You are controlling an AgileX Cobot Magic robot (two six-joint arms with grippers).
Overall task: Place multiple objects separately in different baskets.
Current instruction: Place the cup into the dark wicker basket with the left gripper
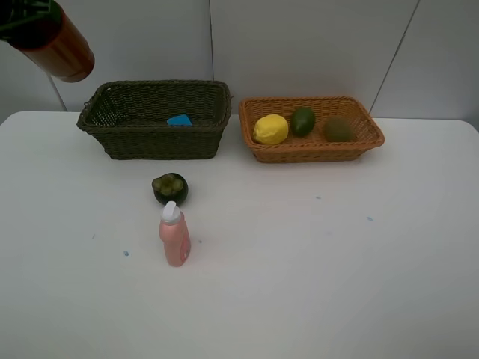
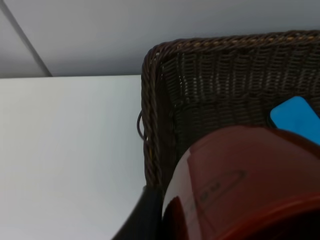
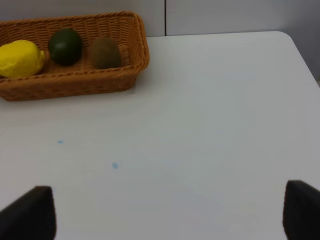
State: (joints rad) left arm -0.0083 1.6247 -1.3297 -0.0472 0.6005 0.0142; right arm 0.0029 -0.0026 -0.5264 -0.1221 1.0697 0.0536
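At upper left of the frame, the left hand [image 1: 28, 21] gripped the tilted red cup [image 1: 61, 49] near the dark basket [image 1: 112, 142]. The right hand [image 3: 170, 215] stood open.

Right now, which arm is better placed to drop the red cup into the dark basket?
Left. Its claw is shut on the red cup, raised close to the dark basket. The right claw hangs open and empty over the table, nearer the orange basket.

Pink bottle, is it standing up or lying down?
Standing up: the pink bottle sits on its base, with its white cap on top.
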